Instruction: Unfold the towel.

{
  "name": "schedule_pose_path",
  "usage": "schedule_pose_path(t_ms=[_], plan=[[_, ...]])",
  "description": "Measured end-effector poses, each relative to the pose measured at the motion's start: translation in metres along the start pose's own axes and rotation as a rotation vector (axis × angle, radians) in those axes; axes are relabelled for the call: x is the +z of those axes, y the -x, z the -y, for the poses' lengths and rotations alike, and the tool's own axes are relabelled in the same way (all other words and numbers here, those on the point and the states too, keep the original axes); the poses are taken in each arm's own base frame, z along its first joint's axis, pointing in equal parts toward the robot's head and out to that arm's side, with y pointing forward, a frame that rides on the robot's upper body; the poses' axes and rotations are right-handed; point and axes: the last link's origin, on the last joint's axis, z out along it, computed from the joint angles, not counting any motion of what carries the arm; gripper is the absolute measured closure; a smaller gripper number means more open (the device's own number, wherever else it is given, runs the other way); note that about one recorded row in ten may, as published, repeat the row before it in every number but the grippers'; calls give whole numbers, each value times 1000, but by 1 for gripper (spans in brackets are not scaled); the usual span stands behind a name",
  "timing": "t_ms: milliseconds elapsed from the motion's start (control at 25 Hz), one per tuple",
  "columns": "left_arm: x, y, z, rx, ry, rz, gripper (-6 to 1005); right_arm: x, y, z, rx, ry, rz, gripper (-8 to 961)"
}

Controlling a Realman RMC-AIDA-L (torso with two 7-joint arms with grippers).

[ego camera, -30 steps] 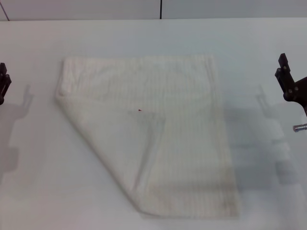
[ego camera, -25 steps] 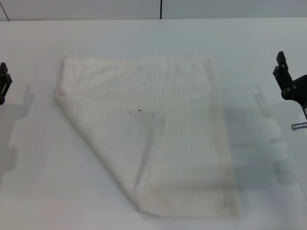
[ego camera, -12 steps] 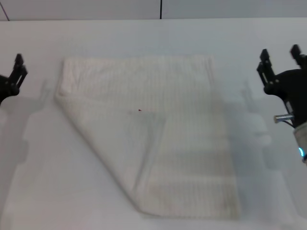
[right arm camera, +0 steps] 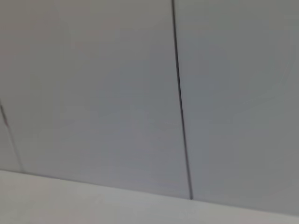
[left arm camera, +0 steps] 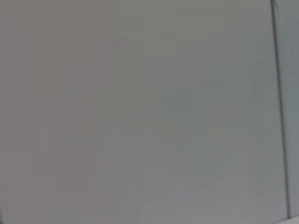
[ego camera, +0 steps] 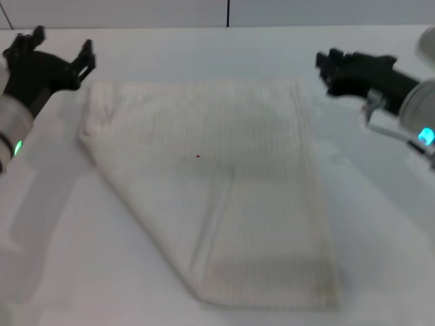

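The towel (ego camera: 224, 183) lies on the white table (ego camera: 380, 224), cream-white with faint ribbed stripes. Its near-left corner is folded diagonally over the middle, and a small red tag (ego camera: 198, 156) marks the tip of that flap. My left gripper (ego camera: 62, 46) is open and hovers just beyond the towel's far-left corner. My right gripper (ego camera: 325, 71) is closing and hovers just right of the towel's far-right corner. Neither touches the cloth. The wrist views do not show the towel.
The grey wall panels with a dark seam (ego camera: 228, 12) stand behind the table's far edge. Both wrist views show mostly that wall, with the seam in the left wrist view (left arm camera: 279, 107) and in the right wrist view (right arm camera: 180, 102).
Both arms have swung in from the table's sides toward the towel's far corners, left to the far-left, right to the far-right. The towel has not moved.
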Motion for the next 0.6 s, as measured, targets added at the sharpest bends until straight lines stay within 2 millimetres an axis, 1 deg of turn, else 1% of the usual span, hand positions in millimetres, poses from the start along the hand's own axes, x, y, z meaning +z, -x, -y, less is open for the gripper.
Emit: schedule_pose_path(t_ms=[40, 80, 120, 160, 200, 240, 360, 400, 440, 480, 560, 600], plan=[[3, -9, -1, 4, 14, 21, 228, 0, 0, 0, 0, 0, 0, 717], [3, -9, -1, 4, 14, 21, 228, 0, 6, 7, 26, 16, -19, 740], [8, -27, -7, 26, 54, 99, 229, 2, 11, 14, 55, 27, -40, 764], [8, -30, -8, 30, 59, 105, 230, 5, 14, 19, 78, 33, -61, 787], [8, -40, -12, 57, 81, 146, 231, 14, 19, 29, 117, 51, -132, 811], [8, -40, -12, 57, 81, 146, 232, 14, 19, 29, 117, 51, -132, 834], [5, -56, -22, 102, 117, 202, 234, 29, 23, 40, 151, 47, -254, 905], [5, -56, -22, 102, 117, 202, 235, 40, 24, 45, 180, 30, -347, 913], [5, -56, -22, 102, 117, 202, 236, 40, 24, 45, 180, 30, -347, 921], [0, -69, -33, 159, 170, 269, 237, 46, 26, 48, 193, 16, -394, 929], [-2, -74, -38, 174, 196, 290, 238, 55, 26, 53, 198, -19, -479, 946], [-2, -77, -42, 181, 222, 311, 239, 63, 30, 54, 183, -36, -528, 954]])
